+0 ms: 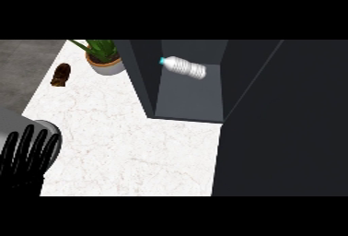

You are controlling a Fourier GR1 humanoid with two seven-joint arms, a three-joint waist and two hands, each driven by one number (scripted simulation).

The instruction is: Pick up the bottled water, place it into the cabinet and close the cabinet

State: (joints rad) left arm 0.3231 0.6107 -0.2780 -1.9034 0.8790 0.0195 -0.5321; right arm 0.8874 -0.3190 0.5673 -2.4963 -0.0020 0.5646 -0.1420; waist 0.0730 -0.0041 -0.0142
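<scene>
Here the left hand (27, 154) rests at the lower left of the frame, fingers (26, 138) straight, spread and holding nothing; no right hand shows. The bottled water (184, 67) lies tilted inside the open cabinet (190, 99) at upper centre, apparently already placed. Judging by this, closing the cabinet remains. A potted plant (104, 57) stands on the worktop (129, 147) at upper left

Left hand (26, 154) cut by left edge; plant (102, 48) leaves clipped at top; brown object (61, 74) too small to identify.

No legible text — anywhere.
</scene>
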